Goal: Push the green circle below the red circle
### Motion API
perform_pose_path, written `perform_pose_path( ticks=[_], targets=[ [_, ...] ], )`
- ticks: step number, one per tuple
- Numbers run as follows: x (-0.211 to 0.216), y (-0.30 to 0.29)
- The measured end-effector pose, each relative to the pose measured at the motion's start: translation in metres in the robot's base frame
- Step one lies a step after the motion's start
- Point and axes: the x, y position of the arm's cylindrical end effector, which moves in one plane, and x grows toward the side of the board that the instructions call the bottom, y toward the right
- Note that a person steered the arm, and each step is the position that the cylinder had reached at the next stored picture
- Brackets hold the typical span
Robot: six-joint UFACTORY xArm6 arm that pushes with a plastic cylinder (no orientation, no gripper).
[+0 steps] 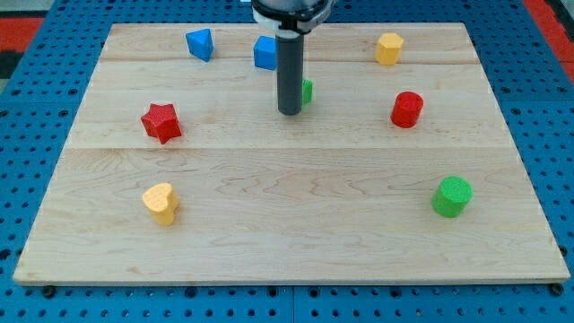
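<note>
A pale wooden board [287, 224] lies on a blue pegboard surface, with red showing at the view's top corners. I carry no hand to open or close, only a straight dark rod, and my tip [289, 113] rests on the board a little toward the top edge from its middle. Just beside the rod on the view's right, a small green block [308, 91] peeks out, mostly hidden, its shape not clear. The green circle [452, 196] stands near the board's right edge, toward the bottom right corner, well apart from my tip. The red circle [407, 109] sits above it, nearer the top edge and slightly left. A blue block [265, 53] is partly hidden behind the rod, another blue block [200, 43] lies toward the top left, a yellow block [389, 48] toward the top right, a red star [161, 122] near the left edge, and a yellow heart [160, 203] toward the bottom left.
</note>
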Motion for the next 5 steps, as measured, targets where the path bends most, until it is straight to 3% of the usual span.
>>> perform_pose_path(
  ticks=[4, 5],
  targets=[
    [-0.069, 0.038],
    [-0.019, 0.062]
  ],
)
